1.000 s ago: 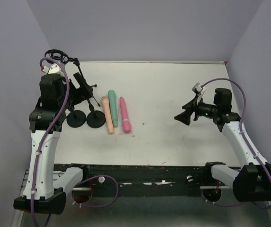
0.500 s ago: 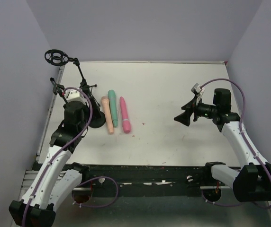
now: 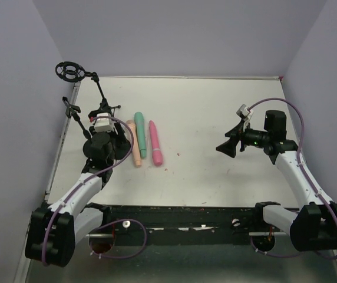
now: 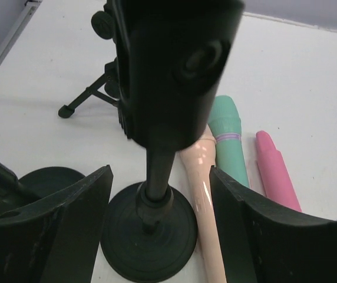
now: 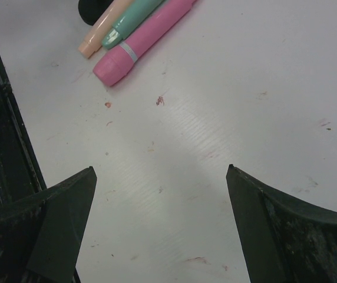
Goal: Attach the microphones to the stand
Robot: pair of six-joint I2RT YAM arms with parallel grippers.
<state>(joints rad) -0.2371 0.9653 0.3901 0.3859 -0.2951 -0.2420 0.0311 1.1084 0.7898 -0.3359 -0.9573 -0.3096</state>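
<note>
Three microphones lie side by side left of centre: peach (image 3: 135,148), teal-green (image 3: 139,134), pink (image 3: 155,143). The stand with a round black base (image 4: 148,227), a thin post (image 4: 158,174) and a black clip holder (image 4: 174,65) rises just left of the peach one (image 4: 204,188). My left gripper (image 4: 159,171) is low at that stand, open. Its fingers straddle the post without touching it. The teal-green (image 4: 227,135) and pink (image 4: 277,171) microphones lie beyond the right finger. My right gripper (image 5: 161,170) hangs open over bare table at the right (image 3: 224,147).
A second round stand base (image 4: 33,183) sits left of the left finger. A small tripod (image 4: 89,94) stands behind it. A tall stand with a ring mount (image 3: 69,71) is at the back left corner. Walls close three sides; a black rail (image 3: 186,215) runs along the near edge.
My left arm has swung down from high at the left to low at the stand bases, and its jaws have narrowed somewhat. The right arm and the microphones have not moved.
</note>
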